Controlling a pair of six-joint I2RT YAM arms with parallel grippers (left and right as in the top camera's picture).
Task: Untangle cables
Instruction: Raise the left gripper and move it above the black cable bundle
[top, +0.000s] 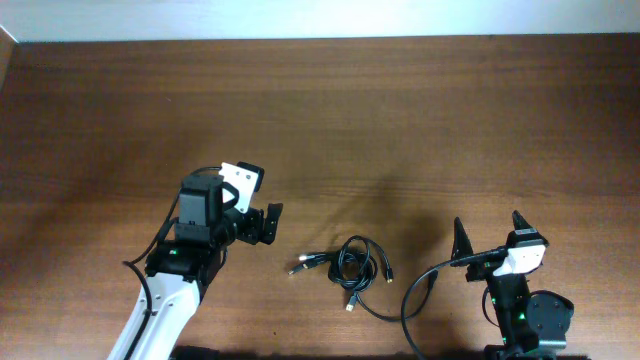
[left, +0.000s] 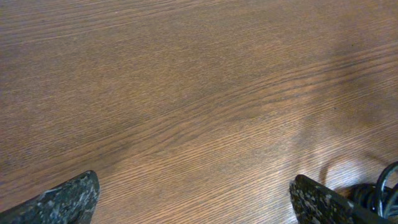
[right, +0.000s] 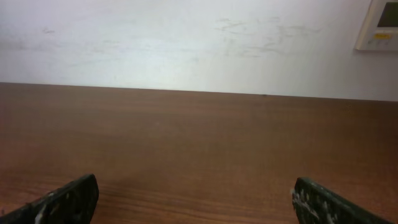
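The cables (top: 352, 268) lie in a small tangle of thin black loops on the wooden table, near the front middle, with silver-tipped plugs sticking out to the left and bottom. A bit of the loops shows at the lower right of the left wrist view (left: 379, 194). My left gripper (top: 268, 224) is open and empty, just left of the tangle and apart from it. My right gripper (top: 490, 236) is open and empty, right of the tangle, and its wrist view shows only table and wall.
A thicker black wire (top: 420, 290) curves from the right gripper down to the table's front edge. The table's far edge meets a white wall (right: 186, 43) with a small wall panel (right: 379, 25) at the upper right.
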